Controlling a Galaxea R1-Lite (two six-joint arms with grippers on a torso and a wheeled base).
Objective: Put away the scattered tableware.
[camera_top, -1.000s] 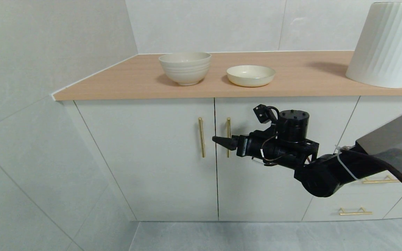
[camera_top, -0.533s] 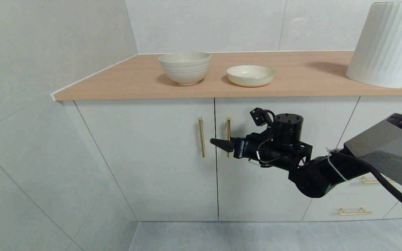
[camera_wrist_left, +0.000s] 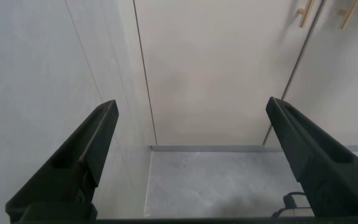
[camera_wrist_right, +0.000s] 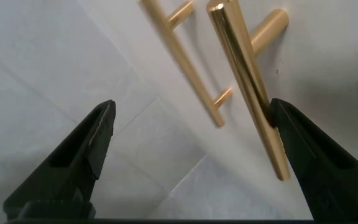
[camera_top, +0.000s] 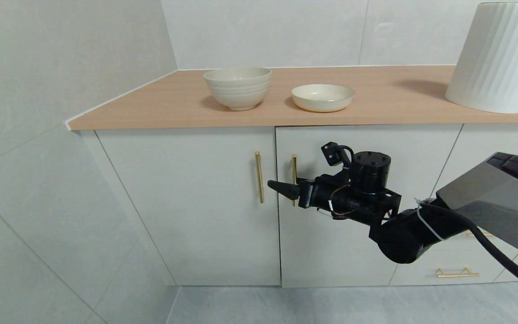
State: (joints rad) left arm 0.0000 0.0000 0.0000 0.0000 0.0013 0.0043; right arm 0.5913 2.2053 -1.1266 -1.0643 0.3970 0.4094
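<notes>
Tableware: we saw a deep ribbed cream bowl (camera_top: 238,87) and a shallow cream dish (camera_top: 323,97), both upright, near each other but apart, towards the front of the wooden desk (camera_top: 389,108).

Progress: neither piece had been put away; both sat untouched on the desk. We judged the job to be at its opening step, getting the cabinet below open. Lifting and stowing both pieces was all left to do.

Right tool: the right tool (camera_top: 280,189) was level with the gold bar handle (camera_wrist_right: 248,93) of the right-hand white cabinet door (camera_top: 358,252). Its jaws were apart, with the bar between them and lying close to one finger. We could not tell whether finger and bar touched.

Left tool: the left tool (camera_wrist_left: 191,165) hung low, jaws wide apart and holding nothing, facing the foot of the cabinet and the grey floor (camera_wrist_left: 210,180).

Door: the right-hand door looked shut or at most barely ajar; we could not tell which.

Surroundings: a twin gold handle (camera_top: 259,177) sat on the left-hand door, just beside the gripped-for one. A tall white ribbed container (camera_top: 497,58) stood on the desk well to the right of the dish. Drawers with small gold pulls (camera_top: 457,272) lay to the lower right.

In the way: we judged the closed door to be the main obstacle. The twin handle left little room beside the jaws.
</notes>
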